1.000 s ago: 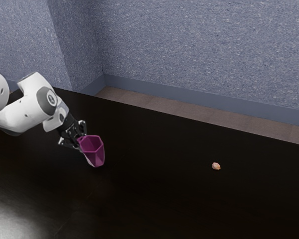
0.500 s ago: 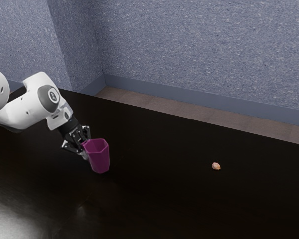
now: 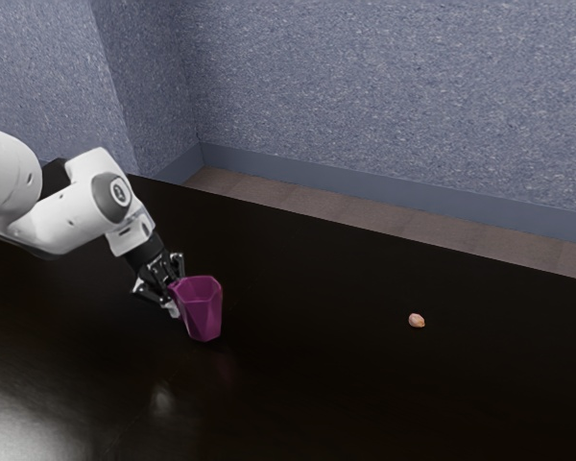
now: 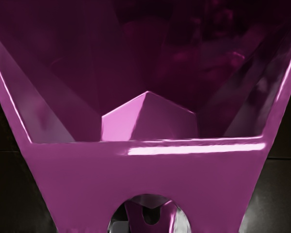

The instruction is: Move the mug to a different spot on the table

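Note:
The mug [image 3: 202, 306] is a faceted purple cup, upright, at the exterior view's left on the dark table [image 3: 365, 384]. Its base looks at or just above the table surface; I cannot tell which. My black gripper [image 3: 171, 287] is shut on the mug's rim side nearest the arm. The white arm comes in from the exterior view's left. In the wrist view the mug [image 4: 145, 160] sits right under my hand, its open inside and its handle loop facing the camera.
A small tan lump [image 3: 417, 320] lies on the table toward the exterior view's right. A brown floor strip [image 3: 384, 216] and a speckled blue wall [image 3: 384, 86] run behind the table's far edge.
My hand has carried the mug down and toward the exterior view's right. The mug has gone from tilted to upright.

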Robot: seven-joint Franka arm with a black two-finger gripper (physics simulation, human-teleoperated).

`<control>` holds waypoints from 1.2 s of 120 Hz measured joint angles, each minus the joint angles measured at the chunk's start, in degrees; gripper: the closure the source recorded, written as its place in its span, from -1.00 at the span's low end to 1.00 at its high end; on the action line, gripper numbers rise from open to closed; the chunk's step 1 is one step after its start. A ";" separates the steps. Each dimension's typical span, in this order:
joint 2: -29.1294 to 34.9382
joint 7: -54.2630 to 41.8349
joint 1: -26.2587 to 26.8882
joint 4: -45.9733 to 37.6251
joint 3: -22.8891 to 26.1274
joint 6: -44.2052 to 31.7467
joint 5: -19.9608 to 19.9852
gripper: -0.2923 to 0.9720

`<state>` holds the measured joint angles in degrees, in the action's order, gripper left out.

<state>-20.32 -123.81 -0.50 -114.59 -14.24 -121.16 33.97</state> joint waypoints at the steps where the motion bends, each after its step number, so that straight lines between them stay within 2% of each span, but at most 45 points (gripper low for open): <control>1: -0.07 0.05 0.00 0.04 0.00 0.00 0.00 0.61; 30: -0.91 1.22 0.05 0.35 0.00 -0.05 0.01 0.59; 54: -1.03 2.26 0.00 0.24 0.00 0.60 -0.59 0.04; 67: -1.02 2.73 -0.02 0.29 0.00 0.81 -0.71 -0.18; 91: 1.69 3.41 -0.15 0.03 -0.10 1.12 -1.16 -0.37; 110: 8.64 3.89 0.10 -2.37 -1.22 2.07 -2.71 -0.44; 119: 14.46 4.18 0.50 -4.47 -3.30 3.33 -4.86 -0.46; 127: 22.99 5.05 0.64 -3.37 -4.13 4.87 -10.05 -0.47; 135: 26.74 7.09 2.00 6.59 -4.15 8.06 -15.98 -0.48; 144: 25.75 12.69 5.99 18.84 -3.82 11.87 -20.20 -0.49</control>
<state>5.43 -111.13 5.49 -95.75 -18.06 -109.29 13.77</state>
